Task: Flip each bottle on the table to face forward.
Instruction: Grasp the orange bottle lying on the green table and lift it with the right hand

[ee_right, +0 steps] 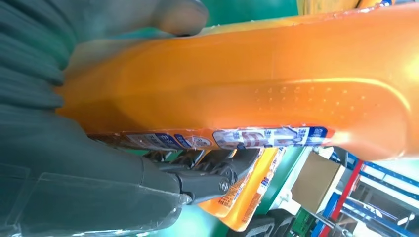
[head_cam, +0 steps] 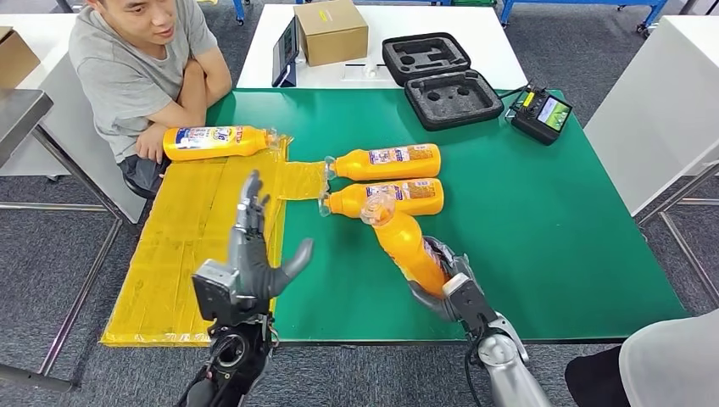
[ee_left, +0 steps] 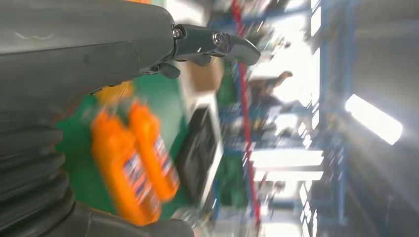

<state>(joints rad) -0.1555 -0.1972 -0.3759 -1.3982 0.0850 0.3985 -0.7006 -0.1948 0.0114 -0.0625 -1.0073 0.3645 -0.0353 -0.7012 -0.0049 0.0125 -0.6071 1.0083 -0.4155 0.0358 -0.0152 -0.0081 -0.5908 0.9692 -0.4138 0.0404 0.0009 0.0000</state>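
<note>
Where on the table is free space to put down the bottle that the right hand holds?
The green table is bare right of the two lying bottles, between the black foam case and the near edge. The yellow sheet below the far-left bottle is bare too. Around the right hand and held bottle it is mostly bare.

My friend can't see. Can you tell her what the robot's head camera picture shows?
The robot's right hand holds an orange bottle tilted up off a green table. Its left hand is open above a yellow sheet. Three more orange bottles lie flat, and a person sits at the far corner.
</note>
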